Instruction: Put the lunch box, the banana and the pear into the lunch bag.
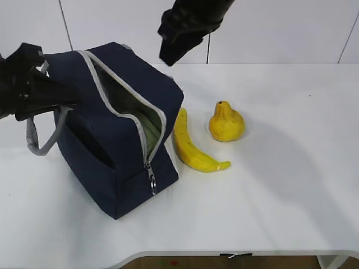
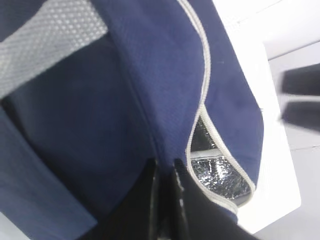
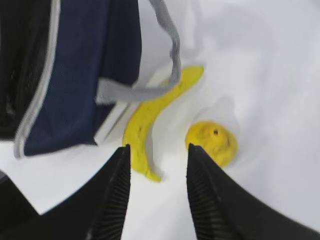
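On a white table (image 1: pixel 280 196), the boxy navy fabric lunch bag (image 1: pixel 120 140) stands unzipped, foil lining showing; the left gripper (image 2: pixel 165 172) pinches its cloth. A curved banana (image 1: pixel 190 147) and squat pear (image 1: pixel 226 123) lie beside it, below the open-jawed right gripper (image 3: pixel 156 165).

So the navy lunch bag (image 1: pixel 112 134) sits upright on the left with its grey zipper undone and the top gaping, silver lining showing inside. Just to its right lies the banana (image 1: pixel 192 147), curved and yellow, tip pointing right. The pear (image 1: pixel 226 123) stands upright close beside the banana, farther right. Can't spot the lunch box.
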